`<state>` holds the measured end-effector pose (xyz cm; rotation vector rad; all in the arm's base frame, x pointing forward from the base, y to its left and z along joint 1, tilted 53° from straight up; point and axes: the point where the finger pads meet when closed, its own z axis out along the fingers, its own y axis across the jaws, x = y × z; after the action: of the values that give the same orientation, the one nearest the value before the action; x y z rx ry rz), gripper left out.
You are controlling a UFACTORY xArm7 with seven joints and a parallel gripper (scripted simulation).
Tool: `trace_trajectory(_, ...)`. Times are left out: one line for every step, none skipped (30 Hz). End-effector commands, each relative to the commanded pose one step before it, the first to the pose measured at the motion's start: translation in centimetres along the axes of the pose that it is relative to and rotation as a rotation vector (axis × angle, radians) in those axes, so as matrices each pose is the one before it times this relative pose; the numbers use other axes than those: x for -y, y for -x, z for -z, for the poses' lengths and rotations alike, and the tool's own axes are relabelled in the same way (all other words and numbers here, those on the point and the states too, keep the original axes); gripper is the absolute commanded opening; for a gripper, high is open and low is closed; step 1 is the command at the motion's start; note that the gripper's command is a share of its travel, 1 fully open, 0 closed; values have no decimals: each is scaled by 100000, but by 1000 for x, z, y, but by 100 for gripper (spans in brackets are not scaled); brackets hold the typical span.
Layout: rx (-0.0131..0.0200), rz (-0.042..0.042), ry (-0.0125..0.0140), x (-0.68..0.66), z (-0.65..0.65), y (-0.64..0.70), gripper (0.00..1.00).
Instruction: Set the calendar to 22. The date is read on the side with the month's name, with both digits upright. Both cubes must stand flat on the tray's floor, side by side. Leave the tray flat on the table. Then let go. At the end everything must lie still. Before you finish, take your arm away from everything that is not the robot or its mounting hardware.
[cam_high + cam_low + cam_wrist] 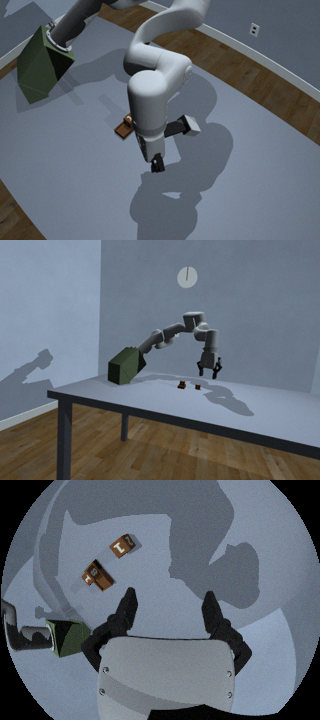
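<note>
One cube (197, 386) stands just beside the tray (181, 386), off to one side of the wide-open, unladen claw (209, 373).

The tool (168, 610) hangs above the counter (267, 547) with its two dark fingers spread wide and nothing between them; the pale housing of the wrist fills the lower middle of the view. Two small brown items lie on the counter surface up and to the left of the fingers, apart from each other: a tray (98, 574) with a block standing in it, and a loose cube (123, 546) with a light marking on its upper face, too small to read. A green base block (67, 636) shows at the left. A broad arm shadow covers the upper and right part of the counter.
</note>
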<state>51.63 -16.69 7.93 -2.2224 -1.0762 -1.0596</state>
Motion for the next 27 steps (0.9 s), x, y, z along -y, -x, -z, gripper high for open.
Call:
trace_trajectory(98,-41,418,-152,-1186,46,100)
trace_trajectory(0,0,0,0,0,0,100)
trace_trajectory(0,0,0,0,0,0,100)
trace_trajectory(0,0,0,-4,-463,-2,100)
trace_trajectory(0,0,0,-4,-467,-2,100)
trace_trajectory(0,0,0,-4,-457,-2,100)
trace_trajectory(0,0,0,-4,-435,-2,100)
trace_trajectory(0,0,0,-4,-401,-2,100)
trace_trajectory(0,-1,0,-3,-356,-2,100)
trace_trajectory(0,0,0,-3,-303,-2,100)
trace_trajectory(0,0,0,-2,-243,-1,100)
trace_trajectory(0,0,0,-2,-182,-1,100)
trace_trajectory(0,0,0,-1,-122,-1,100)
trace_trajectory(0,0,0,0,-69,0,100)
trace_trajectory(0,0,0,0,-28,0,100)
trace_trajectory(0,0,0,0,-4,0,100)
trace_trajectory(0,0,0,0,-3,0,100)
trace_trajectory(0,0,0,0,-19,0,100)
trace_trajectory(0,0,0,0,0,0,100)
trace_trajectory(0,0,0,0,0,0,100)
trace_trajectory(0,0,0,0,-46,0,100)
trace_trajectory(0,0,0,0,-82,0,100)
trace_trajectory(0,0,0,0,-121,0,100)
trace_trajectory(0,-1,0,0,-162,0,100)
trace_trajectory(0,1,0,0,-202,0,100)
trace_trajectory(0,0,0,0,-238,0,100)
trace_trajectory(0,0,0,0,-269,0,100)
